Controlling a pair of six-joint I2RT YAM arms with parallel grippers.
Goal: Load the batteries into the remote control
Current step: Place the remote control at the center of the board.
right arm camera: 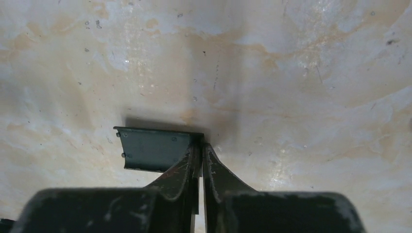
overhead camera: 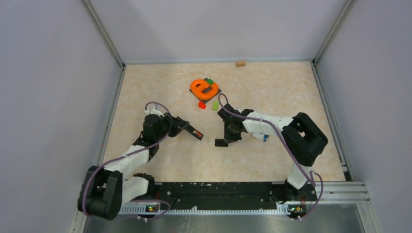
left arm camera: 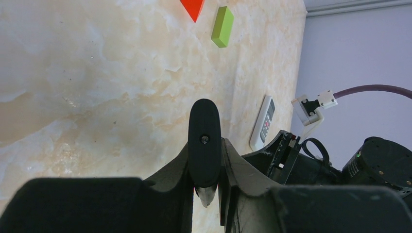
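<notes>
My left gripper [overhead camera: 186,127] is shut on a black remote control [overhead camera: 193,130] and holds it above the table. A small orange-red spot, perhaps a battery [overhead camera: 197,132], shows at the remote's free end. In the left wrist view the remote [left arm camera: 204,141] stands end-on between the fingers. My right gripper [overhead camera: 227,137] is shut on the edge of a flat black battery cover [overhead camera: 221,142], low over the table; the cover also shows in the right wrist view [right arm camera: 153,148]. A white remote [left arm camera: 263,122] lies by the right arm. A small blue piece [overhead camera: 266,138] shows under that arm.
An orange ring toy [overhead camera: 203,87] sits on a dark plate at the back middle, with a red block [overhead camera: 201,104] and a green block [overhead camera: 214,105] in front of it. A wooden block [overhead camera: 240,63] lies at the back wall.
</notes>
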